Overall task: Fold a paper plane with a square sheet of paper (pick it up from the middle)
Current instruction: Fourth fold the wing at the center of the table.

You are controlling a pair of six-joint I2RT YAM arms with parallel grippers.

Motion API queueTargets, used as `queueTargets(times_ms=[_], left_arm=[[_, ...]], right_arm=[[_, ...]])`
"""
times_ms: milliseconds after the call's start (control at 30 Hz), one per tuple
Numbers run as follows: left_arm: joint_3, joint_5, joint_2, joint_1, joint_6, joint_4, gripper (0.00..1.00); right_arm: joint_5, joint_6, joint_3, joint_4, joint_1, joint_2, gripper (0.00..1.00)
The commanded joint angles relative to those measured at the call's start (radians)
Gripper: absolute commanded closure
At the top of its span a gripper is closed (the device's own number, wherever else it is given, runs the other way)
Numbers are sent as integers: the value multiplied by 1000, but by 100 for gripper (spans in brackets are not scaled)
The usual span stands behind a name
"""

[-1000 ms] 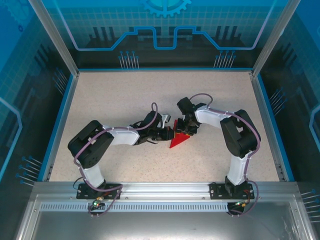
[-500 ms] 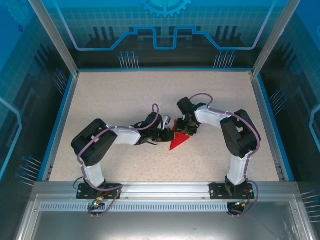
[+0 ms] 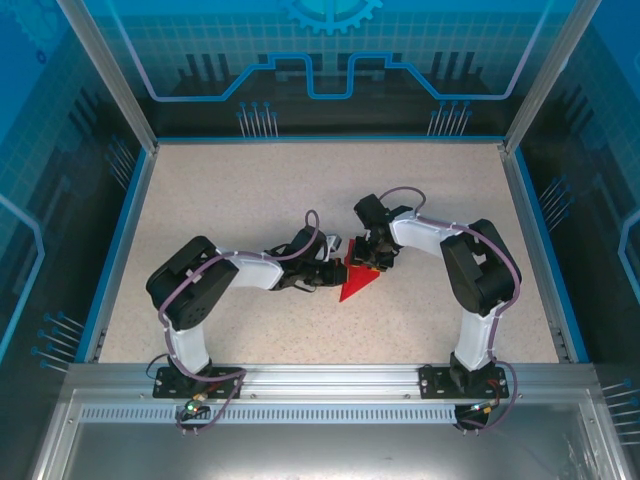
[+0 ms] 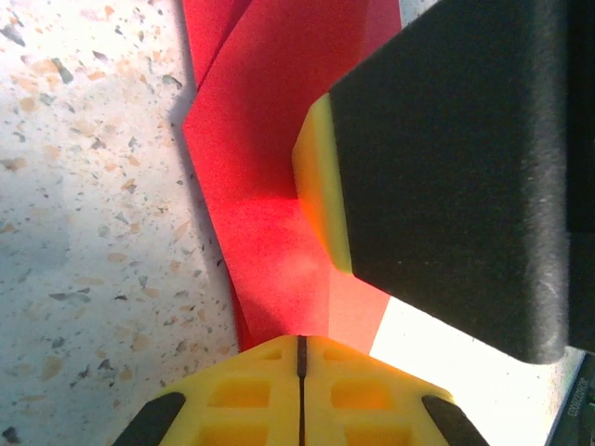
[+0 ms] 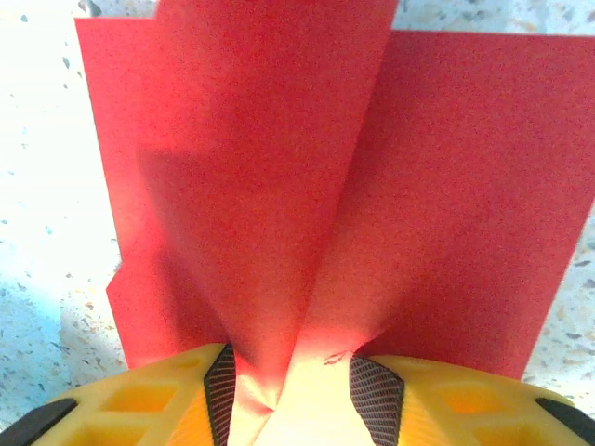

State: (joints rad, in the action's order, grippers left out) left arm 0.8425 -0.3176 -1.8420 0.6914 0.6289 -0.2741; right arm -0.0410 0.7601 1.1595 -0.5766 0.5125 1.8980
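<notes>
Left arm has crept right, its left gripper (image 4: 299,348) clenched on the folded bright red paper plane (image 3: 357,278) mid-frame, right gripper (image 5: 286,386) part open around its ridge; fold barely progressing.

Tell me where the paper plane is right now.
In the top view the paper plane lies near the table's middle, between the left gripper and the right gripper, its point toward the arm bases.
</notes>
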Motion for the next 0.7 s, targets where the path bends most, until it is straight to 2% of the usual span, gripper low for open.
queueTargets(times_ms=[0, 667], left_arm=[[26, 12, -25, 7, -5, 29, 94], [34, 29, -43, 8, -7, 69, 94]], right_arm=[[75, 13, -93, -19, 6, 151, 55], [68, 14, -93, -13, 6, 150, 57]])
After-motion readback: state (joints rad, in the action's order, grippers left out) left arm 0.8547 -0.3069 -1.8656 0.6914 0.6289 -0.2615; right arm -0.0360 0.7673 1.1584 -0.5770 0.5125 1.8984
